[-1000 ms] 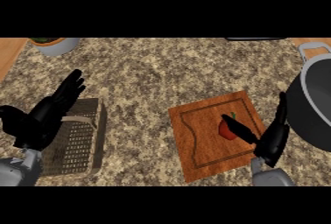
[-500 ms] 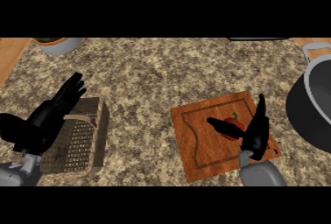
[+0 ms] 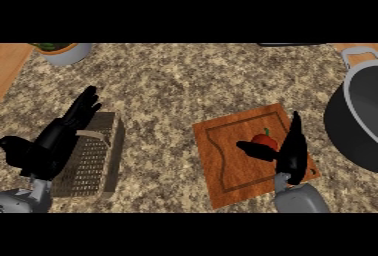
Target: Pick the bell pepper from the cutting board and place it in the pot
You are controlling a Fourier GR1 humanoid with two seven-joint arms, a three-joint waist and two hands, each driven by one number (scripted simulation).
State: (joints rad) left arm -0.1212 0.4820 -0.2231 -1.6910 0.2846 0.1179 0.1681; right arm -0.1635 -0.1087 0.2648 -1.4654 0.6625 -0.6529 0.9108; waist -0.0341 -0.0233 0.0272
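Pot (image 3: 353, 131) at 3 o'clock: contents not visible. Pepper (image 3: 264, 141) lies on board (image 3: 240, 175); right hand (image 3: 289, 150) fingers released beside it.

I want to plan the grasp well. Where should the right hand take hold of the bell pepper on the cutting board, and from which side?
Probably around the round red body of the bell pepper, not the thin green stem pointing away from the robot. The right hand is already beside it on the cutting board, fingers on the pot side, thumb on the other, so closing across its width from above fits.
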